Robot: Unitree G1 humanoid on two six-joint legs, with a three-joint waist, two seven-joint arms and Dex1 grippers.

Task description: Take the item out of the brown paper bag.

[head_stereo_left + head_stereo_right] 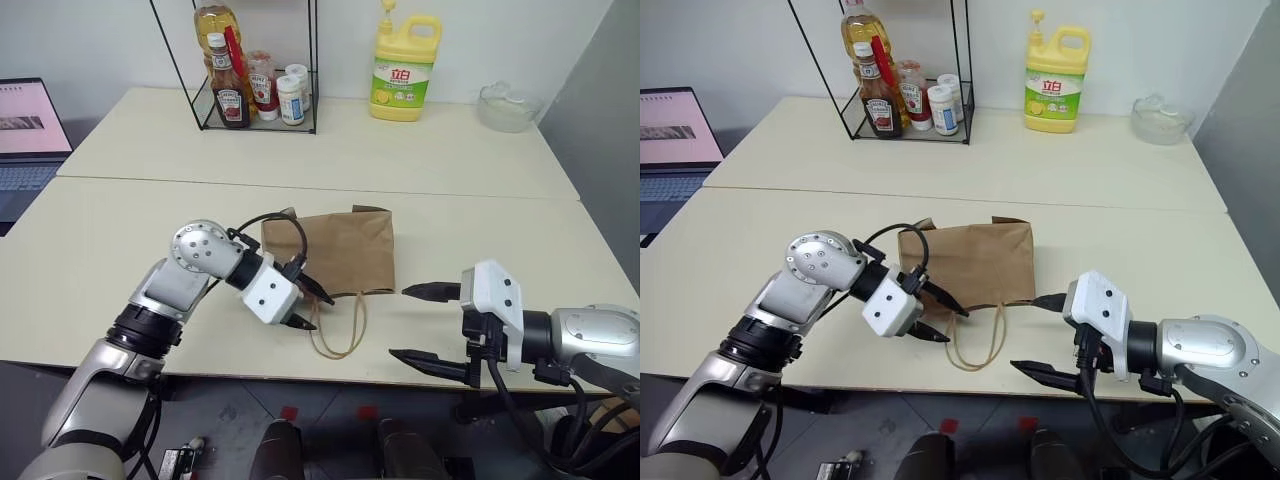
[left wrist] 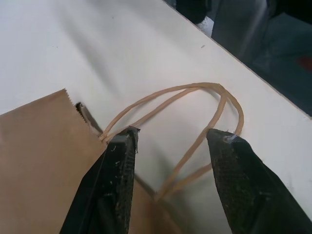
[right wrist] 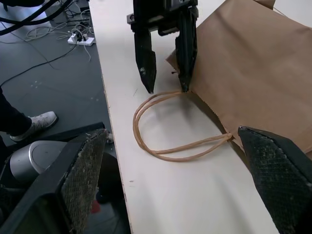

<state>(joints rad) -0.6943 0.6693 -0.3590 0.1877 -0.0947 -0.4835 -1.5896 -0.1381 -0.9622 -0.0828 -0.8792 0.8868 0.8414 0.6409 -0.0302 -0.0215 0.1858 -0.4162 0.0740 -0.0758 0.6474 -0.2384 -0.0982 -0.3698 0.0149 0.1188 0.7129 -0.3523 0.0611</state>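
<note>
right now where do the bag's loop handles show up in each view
Left eye: handles near the table's front edge, beside the left gripper.
Right eye: handles centre, below the paper bag.
Left wrist: loops arch between the fingers.
Right wrist: loops centre, on the table.
Shared landmark: the bag's mouth edge.

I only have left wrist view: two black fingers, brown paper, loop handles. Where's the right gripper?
Observer: The right gripper hangs open at the table's near edge, beside the flat-lying creased brown kraft paper bag, touching nothing.
Operator: Left gripper holding a handle?
Observer: No. The left gripper is open, fingertips by the bag's mouth and the thin twisted-paper loop handles, gripping neither.
Operator: Bottle out yet?
Observer: No small orange-drink bottle is visible on the table; I cannot see inside the bag.
Operator: Anything behind the bag?
Observer: A big yellow detergent jug and a black wire rack of condiment bottles, far back.
</note>
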